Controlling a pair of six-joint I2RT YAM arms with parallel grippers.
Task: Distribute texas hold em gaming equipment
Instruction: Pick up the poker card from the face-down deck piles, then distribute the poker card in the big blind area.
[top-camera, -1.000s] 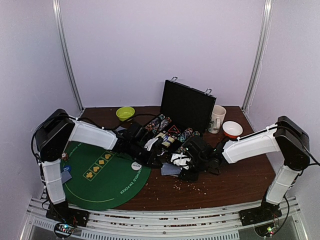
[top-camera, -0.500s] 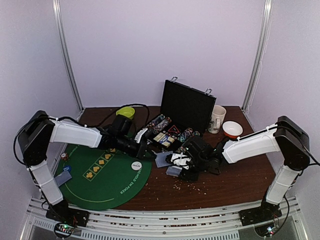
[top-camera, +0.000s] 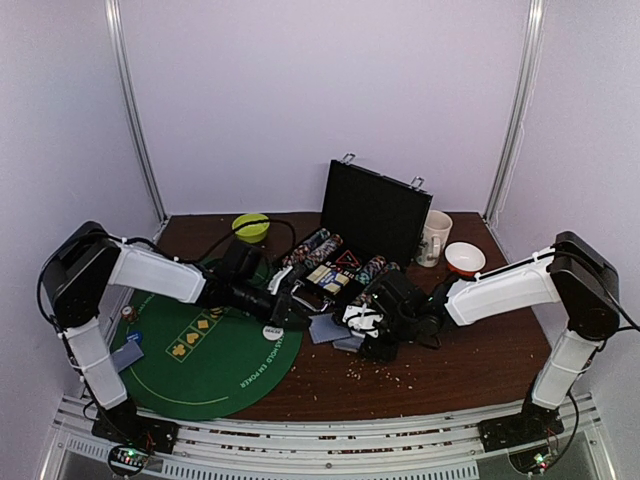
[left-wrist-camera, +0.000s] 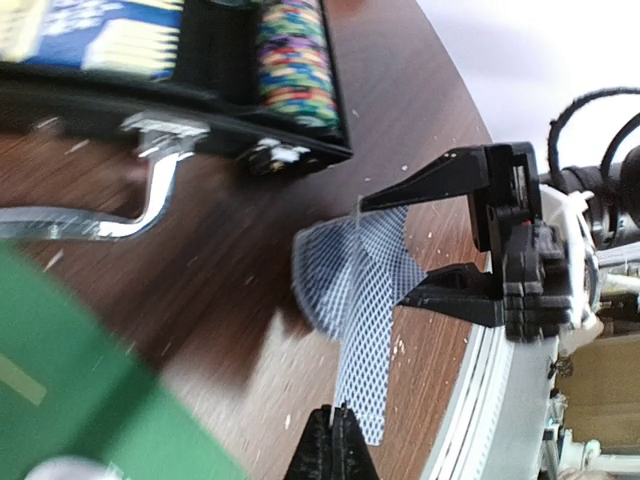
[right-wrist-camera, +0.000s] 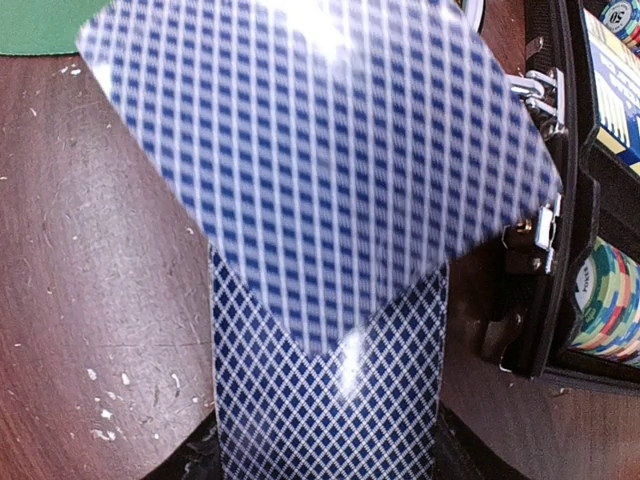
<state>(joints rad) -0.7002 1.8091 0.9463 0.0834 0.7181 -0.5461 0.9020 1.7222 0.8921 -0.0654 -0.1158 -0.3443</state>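
Where the two arms meet in front of the open case (top-camera: 375, 210), both grippers are on cards above the table (top-camera: 460, 365). Left gripper (left-wrist-camera: 335, 442): fingers shut tight, pinching one edge of a blue-lattice card (left-wrist-camera: 365, 370), which reaches across to the right gripper (left-wrist-camera: 385, 250). Right gripper: fingers partly apart, a second card (right-wrist-camera: 330, 400) spanning the gap between them and gripped by its edges. The first card overlaps the second from above. Chips (left-wrist-camera: 295, 60) sit in rows in the case, just beyond the cards. The dealer disc (top-camera: 272, 331) lies at the right edge of the green mat (top-camera: 210, 350), near the left gripper. Crumbs are scattered on the wood.
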